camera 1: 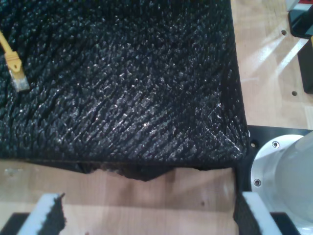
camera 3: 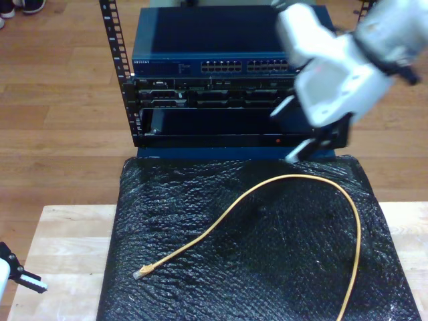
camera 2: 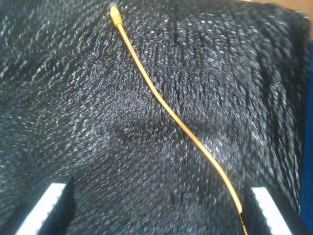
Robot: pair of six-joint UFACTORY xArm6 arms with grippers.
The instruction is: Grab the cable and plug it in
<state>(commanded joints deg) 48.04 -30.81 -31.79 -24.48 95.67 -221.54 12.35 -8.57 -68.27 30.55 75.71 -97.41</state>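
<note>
The yellow-orange cable [camera 3: 301, 178] lies in a wide loop on a black bubble-wrap mat [camera 3: 267, 267]. Its clear plug [camera 3: 139, 274] rests near the mat's front at the exterior view's left. My second gripper [camera 3: 294, 134] hovers open above the back of the loop at the exterior view's upper right. Between its white-padded fingers [camera 2: 49, 208] the cable [camera 2: 171, 115] runs away to the plug [camera 2: 115, 12]. My first gripper [camera 3: 23, 279] stands open low at the exterior view's bottom left, over bare wood beside the mat. From it the plug [camera 1: 19, 78] shows well off on the mat, nothing between the fingers [camera 1: 46, 215].
A dark blue rack [camera 3: 227, 100] stands behind the mat, with a network switch and its row of ports [camera 3: 227, 67] on top. Light wooden tabletop [camera 3: 67, 234] borders the mat. A round metal arm base [camera 1: 288, 166] sits on a black plate beside the mat's corner.
</note>
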